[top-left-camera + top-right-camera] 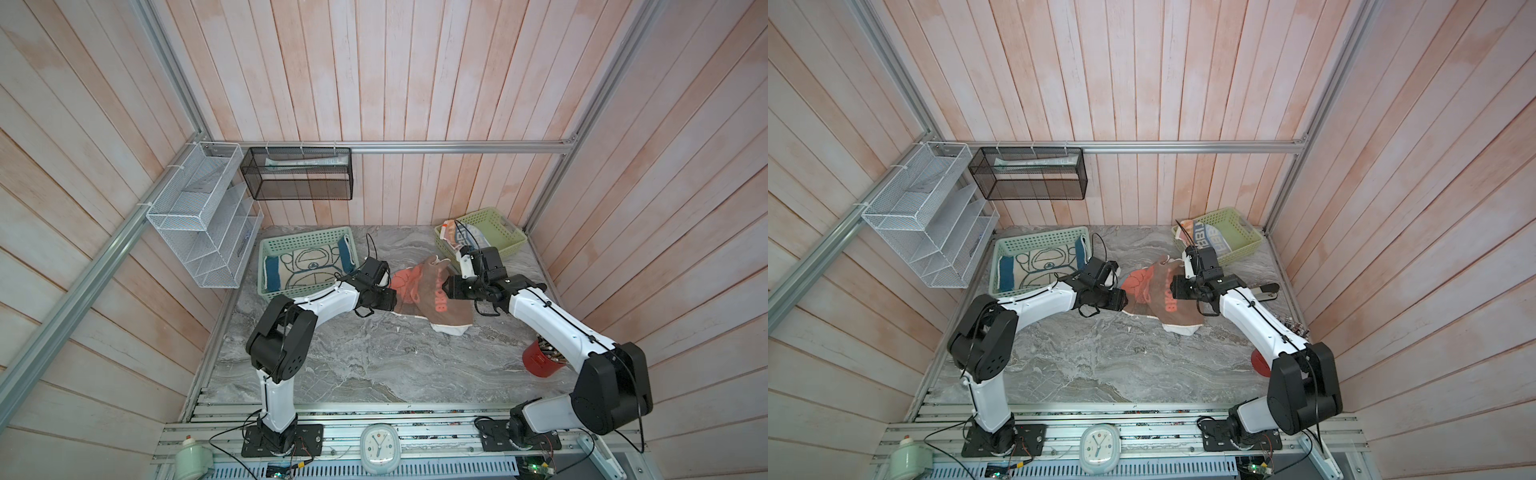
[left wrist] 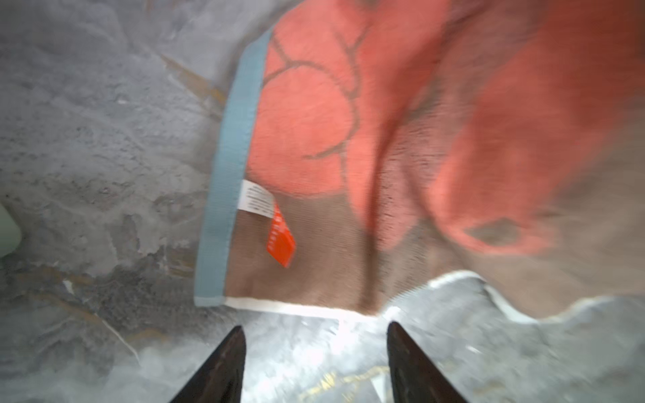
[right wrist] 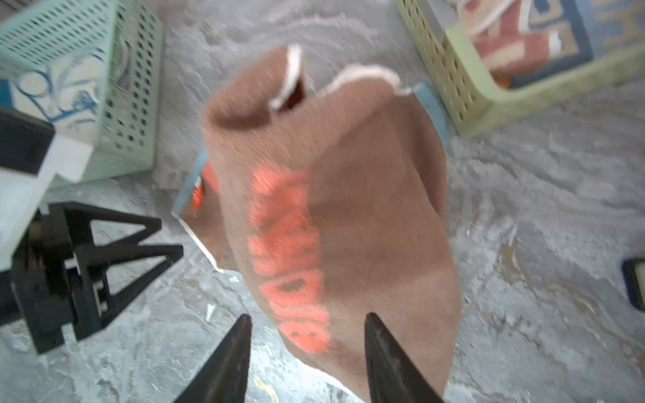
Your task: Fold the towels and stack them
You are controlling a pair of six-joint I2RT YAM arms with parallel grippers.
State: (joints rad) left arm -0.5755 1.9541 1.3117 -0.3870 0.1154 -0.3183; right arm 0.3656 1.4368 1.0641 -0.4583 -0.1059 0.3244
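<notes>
Lettered brown towel [image 1: 419,297] lay rumpled mid-table [image 1: 374,365], between both arms. Left gripper [image 2: 314,328] was spread, the towel's edge just ahead of its tips. Right gripper [image 3: 307,317] was spread over its near end, length running straight away.

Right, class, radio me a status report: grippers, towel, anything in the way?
Left gripper open, at the towel's edge. Right gripper open, over it. BROWN towel rumpled on the table, not yet stacked. Nothing lying on it.
</notes>
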